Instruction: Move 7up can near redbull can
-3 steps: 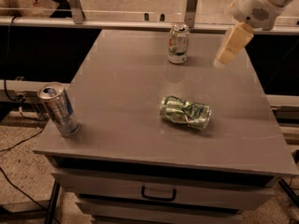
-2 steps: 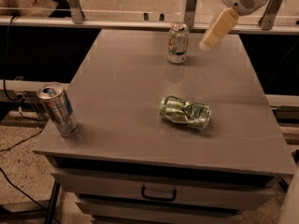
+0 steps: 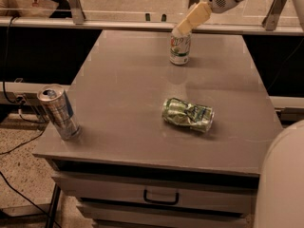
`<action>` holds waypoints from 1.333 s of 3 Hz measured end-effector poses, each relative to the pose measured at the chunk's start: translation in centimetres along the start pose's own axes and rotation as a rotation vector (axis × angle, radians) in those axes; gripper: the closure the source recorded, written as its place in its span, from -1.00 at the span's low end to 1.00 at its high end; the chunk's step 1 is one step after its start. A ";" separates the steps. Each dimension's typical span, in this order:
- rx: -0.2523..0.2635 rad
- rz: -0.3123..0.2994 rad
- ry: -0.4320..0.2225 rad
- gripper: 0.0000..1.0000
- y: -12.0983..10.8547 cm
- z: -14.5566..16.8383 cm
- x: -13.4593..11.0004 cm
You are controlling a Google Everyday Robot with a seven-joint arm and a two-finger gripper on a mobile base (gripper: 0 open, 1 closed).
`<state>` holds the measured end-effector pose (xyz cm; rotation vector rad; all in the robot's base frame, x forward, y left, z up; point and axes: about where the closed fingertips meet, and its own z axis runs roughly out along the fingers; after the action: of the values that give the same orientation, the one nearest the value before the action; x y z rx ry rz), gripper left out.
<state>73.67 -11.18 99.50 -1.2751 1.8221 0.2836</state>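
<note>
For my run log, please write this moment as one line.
gripper: at top of white-and-green 7up can, far side | slim silver-and-blue redbull can: standing, front-left corner of grey table | crushed green can: lying centre-right

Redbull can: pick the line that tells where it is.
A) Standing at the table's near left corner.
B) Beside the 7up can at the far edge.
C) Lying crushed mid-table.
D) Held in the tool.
A: the redbull can stands at the near left corner of the table, far from the 7up can, at whose top the tool hangs near the far edge.
</note>
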 end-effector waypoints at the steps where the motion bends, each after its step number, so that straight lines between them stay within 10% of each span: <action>1: -0.013 0.049 -0.006 -1.00 0.0 3.0 0.9; 2: -0.015 0.060 0.005 -1.00 -0.1 5.2 1.8; 4: 0.000 0.070 0.039 -0.04 -0.5 6.7 4.5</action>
<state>77.15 -10.20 92.26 -1.2264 1.9031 0.2993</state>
